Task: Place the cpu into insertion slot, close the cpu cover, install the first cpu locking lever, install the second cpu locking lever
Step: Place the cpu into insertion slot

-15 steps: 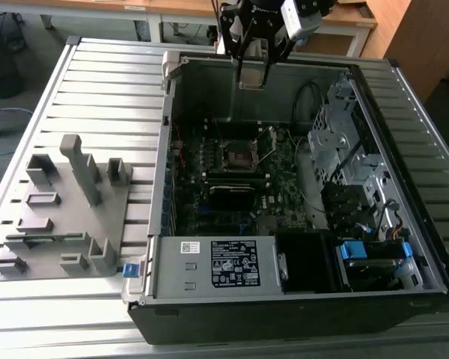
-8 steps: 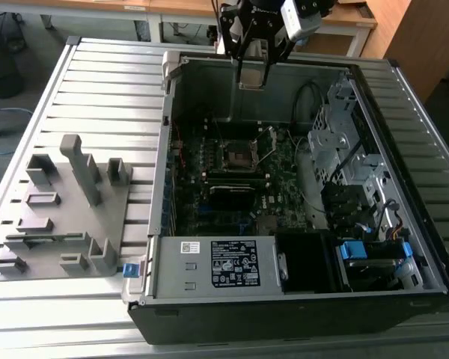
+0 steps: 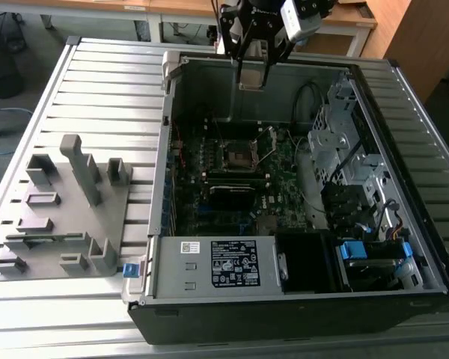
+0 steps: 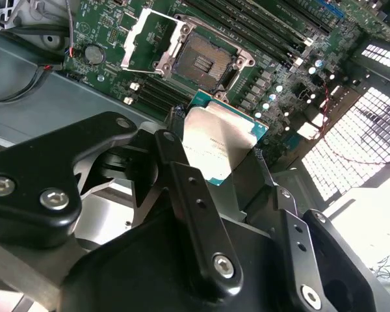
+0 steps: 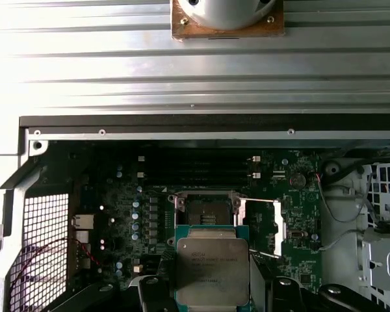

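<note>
We observe a slatted metal bench (image 3: 97, 75) carrying an open computer case (image 3: 209, 90). A grey fixture block (image 3: 60, 217) lies beside the case, toward the exterior view's left. The motherboard (image 3: 284, 168) lies flat inside the case. The pincer (image 3: 252, 75) hangs above the case's far wall. In both wrist views its fingers (image 4: 182, 169) clamp opposite edges of the cpu (image 5: 212, 270), metal top facing the cameras. The cpu is held in the air, well apart from the board. The insertion slot (image 4: 201, 62) is bare, contacts exposed. The cpu cover (image 4: 131, 39) stands swung open beside the slot.
</note>
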### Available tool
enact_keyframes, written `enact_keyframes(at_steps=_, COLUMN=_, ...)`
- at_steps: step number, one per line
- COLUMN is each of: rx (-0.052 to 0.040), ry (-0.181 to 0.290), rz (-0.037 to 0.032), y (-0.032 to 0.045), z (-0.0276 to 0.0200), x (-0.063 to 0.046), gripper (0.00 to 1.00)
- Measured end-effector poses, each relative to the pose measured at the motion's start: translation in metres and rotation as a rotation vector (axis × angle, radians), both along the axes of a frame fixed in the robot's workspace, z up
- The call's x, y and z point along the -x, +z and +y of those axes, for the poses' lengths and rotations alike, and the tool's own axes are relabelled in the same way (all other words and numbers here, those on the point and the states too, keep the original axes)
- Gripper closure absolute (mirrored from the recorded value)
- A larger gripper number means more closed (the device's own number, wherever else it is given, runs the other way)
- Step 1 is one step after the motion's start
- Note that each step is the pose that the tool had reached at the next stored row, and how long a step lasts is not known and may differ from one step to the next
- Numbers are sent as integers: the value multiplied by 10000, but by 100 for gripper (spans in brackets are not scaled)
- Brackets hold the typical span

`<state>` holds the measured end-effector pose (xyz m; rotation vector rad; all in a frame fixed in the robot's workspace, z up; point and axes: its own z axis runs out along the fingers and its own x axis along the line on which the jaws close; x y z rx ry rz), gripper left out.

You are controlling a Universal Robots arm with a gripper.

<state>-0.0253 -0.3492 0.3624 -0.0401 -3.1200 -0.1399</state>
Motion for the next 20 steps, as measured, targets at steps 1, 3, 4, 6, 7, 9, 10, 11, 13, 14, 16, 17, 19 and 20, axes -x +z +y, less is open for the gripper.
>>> enact_keyframes(at_steps=1, rx=-1, ry=1, rz=0, y=-2, z=0, x=0, gripper=46)
enact_keyframes(at_steps=3, rx=0, ry=0, rz=0, y=-2, z=0, x=0, gripper=46)
enact_keyframes(at_steps=4, rx=0, ry=0, rz=0, y=-3, z=0, x=0, gripper=46)
enact_keyframes(at_steps=6, rx=-3, ry=0, rz=-2, y=-11, z=0, x=0, gripper=46)
enact_keyframes(at_steps=7, rx=-2, ry=0, rz=-1, y=-16, z=0, x=0, gripper=46)
enact_keyframes(at_steps=9, rx=1, ry=0, rz=0, y=-20, z=0, x=0, gripper=46)
enact_keyframes(at_steps=10, rx=1, ry=0, rz=0, y=-20, z=0, x=0, gripper=46)
enact_keyframes(at_steps=11, rx=0, ry=1, rz=0, y=-24, z=0, x=0, gripper=46)
enact_keyframes(at_steps=13, rx=0, ry=1, rz=0, y=-27, z=0, x=0, gripper=46)
enact_keyframes(at_steps=14, rx=0, ry=0, rz=0, y=-27, z=0, x=0, gripper=46)
enact_keyframes(at_steps=16, rx=-1, ry=0, rz=-1, y=-31, z=1, x=0, gripper=46)
enact_keyframes(at_steps=17, rx=2, ry=1, rz=-1, y=-35, z=0, x=0, gripper=46)
enact_keyframes(at_steps=19, rx=11, ry=1, rz=1, y=-39, z=0, x=0, gripper=46)
enact_keyframes(at_steps=20, rx=11, ry=1, rz=0, y=-39, z=0, x=0, gripper=46)
